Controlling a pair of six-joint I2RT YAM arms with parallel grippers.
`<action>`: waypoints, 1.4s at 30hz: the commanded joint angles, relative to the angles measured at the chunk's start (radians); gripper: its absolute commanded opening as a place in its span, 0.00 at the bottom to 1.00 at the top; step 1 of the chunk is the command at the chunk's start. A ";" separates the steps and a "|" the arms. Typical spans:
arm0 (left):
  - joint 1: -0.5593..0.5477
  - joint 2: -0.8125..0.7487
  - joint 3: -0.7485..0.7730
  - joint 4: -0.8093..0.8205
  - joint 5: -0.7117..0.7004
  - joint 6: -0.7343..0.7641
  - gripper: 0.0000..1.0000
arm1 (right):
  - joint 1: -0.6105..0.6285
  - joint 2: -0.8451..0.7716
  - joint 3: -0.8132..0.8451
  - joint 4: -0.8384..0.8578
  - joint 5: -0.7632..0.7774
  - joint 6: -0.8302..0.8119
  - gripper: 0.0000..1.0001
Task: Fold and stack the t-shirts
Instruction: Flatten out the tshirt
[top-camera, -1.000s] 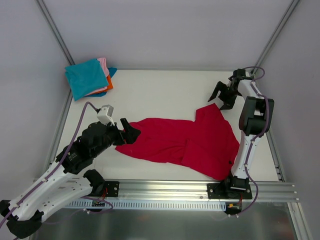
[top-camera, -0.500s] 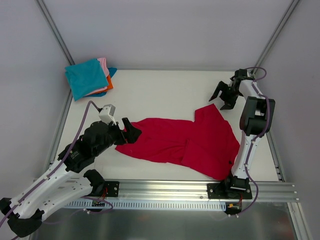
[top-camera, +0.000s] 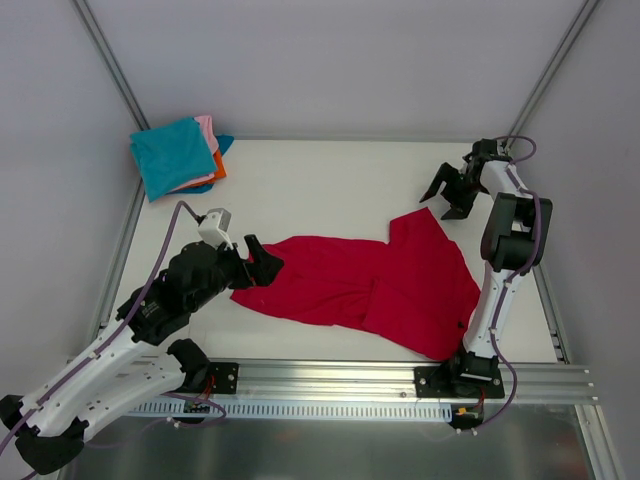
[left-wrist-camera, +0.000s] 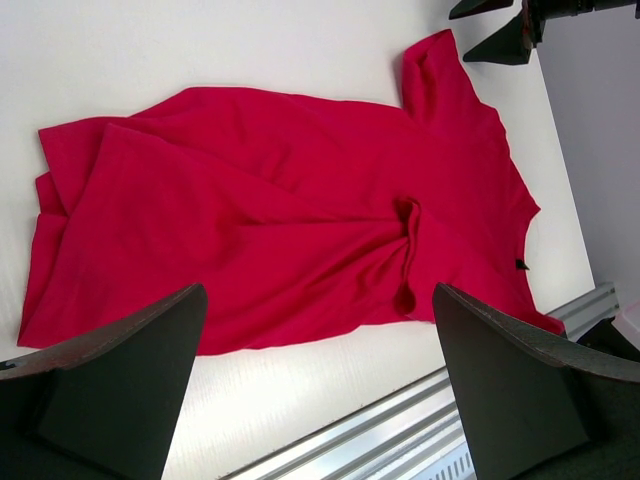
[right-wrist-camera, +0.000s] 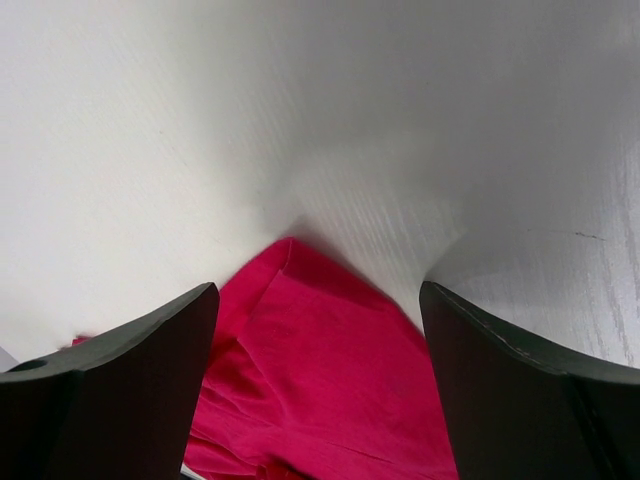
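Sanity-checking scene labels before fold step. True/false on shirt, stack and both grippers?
1. The red t-shirt lies spread on the table, held by neither gripper. True.
2. The left gripper is shut on the shirt's edge. False: its jaws stand open, nothing between them.
3. The stack of folded shirts sits at the far left corner, teal on top. True.
4. The right gripper hangs above the stack. False: it is open, beyond the shirt's far right sleeve.
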 joint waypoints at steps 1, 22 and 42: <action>0.002 -0.005 -0.008 0.031 -0.008 0.014 0.99 | 0.008 -0.005 -0.011 0.006 -0.020 0.011 0.86; 0.002 0.009 -0.028 0.063 -0.004 0.010 0.99 | 0.050 0.026 -0.034 -0.018 0.004 -0.013 0.01; 0.021 0.398 -0.086 0.227 -0.223 0.040 0.99 | 0.050 -0.112 -0.096 0.003 0.001 -0.004 0.00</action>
